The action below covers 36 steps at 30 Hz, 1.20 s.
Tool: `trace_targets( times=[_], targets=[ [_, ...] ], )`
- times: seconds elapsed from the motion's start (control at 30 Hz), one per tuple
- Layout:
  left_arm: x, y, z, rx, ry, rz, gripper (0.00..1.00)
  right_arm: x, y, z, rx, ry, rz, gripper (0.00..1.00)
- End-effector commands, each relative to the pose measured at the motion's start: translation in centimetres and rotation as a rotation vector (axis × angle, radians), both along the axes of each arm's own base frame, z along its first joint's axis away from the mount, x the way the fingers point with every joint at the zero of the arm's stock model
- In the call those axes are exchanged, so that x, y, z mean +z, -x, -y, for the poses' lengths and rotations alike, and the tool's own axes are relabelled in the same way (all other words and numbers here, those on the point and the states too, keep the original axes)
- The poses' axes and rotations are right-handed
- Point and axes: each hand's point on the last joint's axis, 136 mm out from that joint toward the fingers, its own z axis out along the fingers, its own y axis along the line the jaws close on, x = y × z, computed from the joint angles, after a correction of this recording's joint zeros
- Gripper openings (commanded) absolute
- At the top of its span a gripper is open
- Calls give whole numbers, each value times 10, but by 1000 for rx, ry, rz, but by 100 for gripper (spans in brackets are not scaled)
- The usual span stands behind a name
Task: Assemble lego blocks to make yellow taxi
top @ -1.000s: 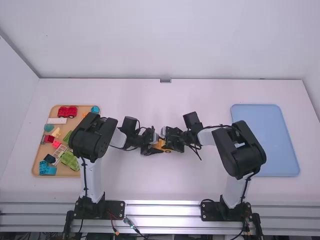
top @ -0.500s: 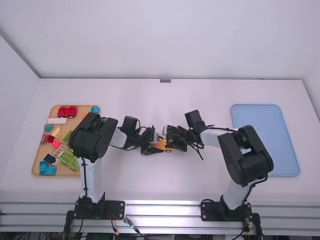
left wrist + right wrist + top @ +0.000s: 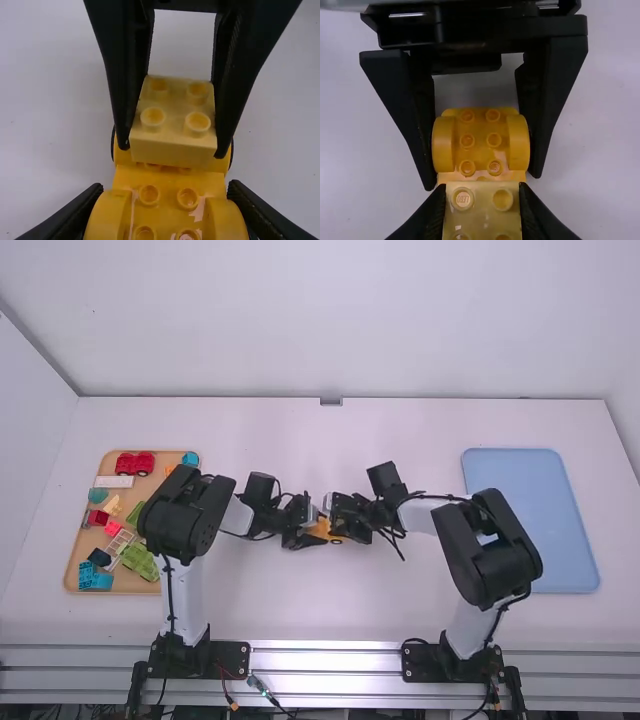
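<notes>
Holds the orange-yellow chassis [image 3: 481,135] by its sides in the left claw [image 3: 483,179], closed on the end nearer the left arm. Pinches a pale yellow block [image 3: 172,120] in the right claw [image 3: 172,148], closed to block width, over the far end of the chassis from the left arm. Can't tell whether pressed onto the studs or only lined up. Looks partway built at best: has base and one block brought together. Probably needs pressing down there, then letting go, then perhaps adding more taxi parts. Farther off on the desk [image 3: 300,610], see the tan tray [image 3: 130,587] of assorted bricks well left of the chassis, and the blue tray [image 3: 540,530] well right of it.
</notes>
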Motion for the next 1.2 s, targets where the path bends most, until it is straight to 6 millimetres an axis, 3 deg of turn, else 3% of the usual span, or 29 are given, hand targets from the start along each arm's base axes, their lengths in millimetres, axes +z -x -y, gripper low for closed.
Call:
trace_targets(
  times=[0.0,0.2,0.3,0.33,0.43,0.53,0.67,0.7,0.73,0.8,0.83,1.17],
  targets=[
    [-9,0,-2,14,-31,-13,50,-10,6,2,-1,17,-32,17],
    [-7,2,-1,3,-18,-12,50,-10,6,2,-2,17,-33,18],
    [-7,2,-1,5,-18,-13,50,-10,6,2,-2,17,-32,34],
    [-7,2,-1,3,-18,-13,50,-10,6,2,-1,15,-31,48],
    [-7,2,-1,4,-19,-13,50,-6,7,-1,11,-12,-31,63],
    [-7,2,-1,5,-18,-13,50,1,4,-5,17,-50,-17,68],
    [-7,1,-2,6,-20,-13,50,27,-1,-6,29,-136,12,71],
    [-7,2,-1,3,-21,-12,50,35,-1,-7,36,-160,17,69],
    [-7,2,0,2,-20,-11,50,41,-1,-6,41,-178,22,60],
    [-7,1,-1,3,-18,-9,50,45,-2,0,31,-176,20,11],
    [-7,2,0,2,-19,-9,50,44,-1,2,33,-169,18,0],
    [-7,2,-1,4,-20,-9,50,11,8,7,20,-142,-62,0]
  ],
)
